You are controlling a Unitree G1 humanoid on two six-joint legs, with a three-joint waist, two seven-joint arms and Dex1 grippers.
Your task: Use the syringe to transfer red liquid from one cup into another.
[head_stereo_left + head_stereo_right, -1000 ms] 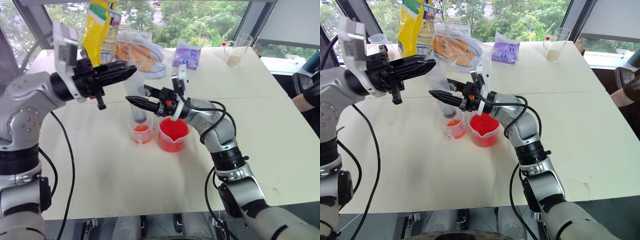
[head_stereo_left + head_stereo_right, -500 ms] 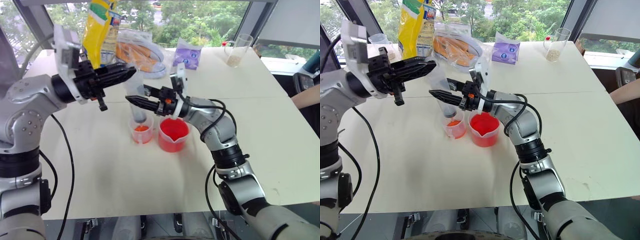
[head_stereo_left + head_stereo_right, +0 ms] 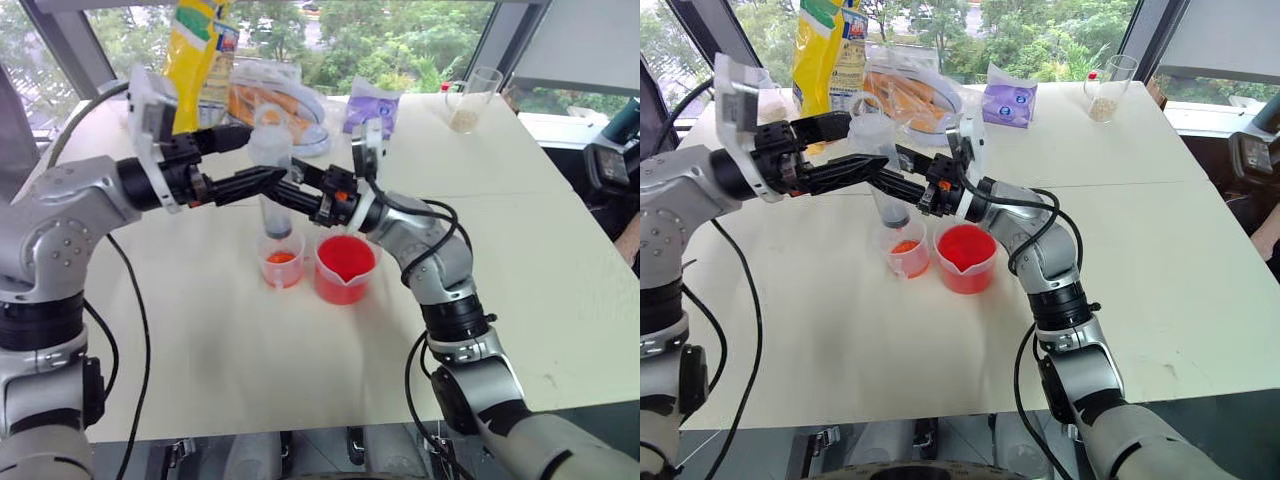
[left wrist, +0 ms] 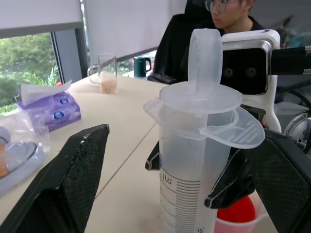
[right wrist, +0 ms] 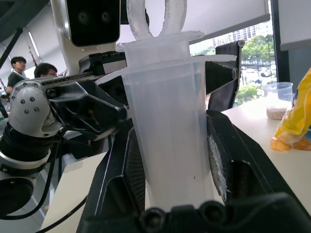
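- One syringe (image 3: 272, 165), two plastic cups with red in them, and two clear glasses holding beige grains stand on the white table (image 3: 560, 270).
- The larger spouted beaker (image 3: 345, 269) holds bright red liquid (image 3: 346, 258) most of the way up.
- The smaller cup (image 3: 282, 262), just beside the beaker on the robot's left, holds only a little orange-red at the bottom.
- One grain glass (image 3: 470, 100) stands at the far right of the table; the other (image 3: 768, 92) is at the far left, behind the yellow bag (image 3: 200, 55).
- The syringe stands upright, long axis vertical, plunger ring at the top and lower end pointing down into the smaller cup.
- The right gripper (image 5: 172, 160) is clamped on the syringe barrel, one finger pressed against each side.
- The left gripper (image 4: 175, 160) has its fingers (image 4: 73, 174) spread wide on either side of the syringe's upper barrel, below the flange, with a gap on each side.
- A purple packet (image 3: 372, 108) and a bagged plate of orange food (image 3: 270, 100) lie further back.
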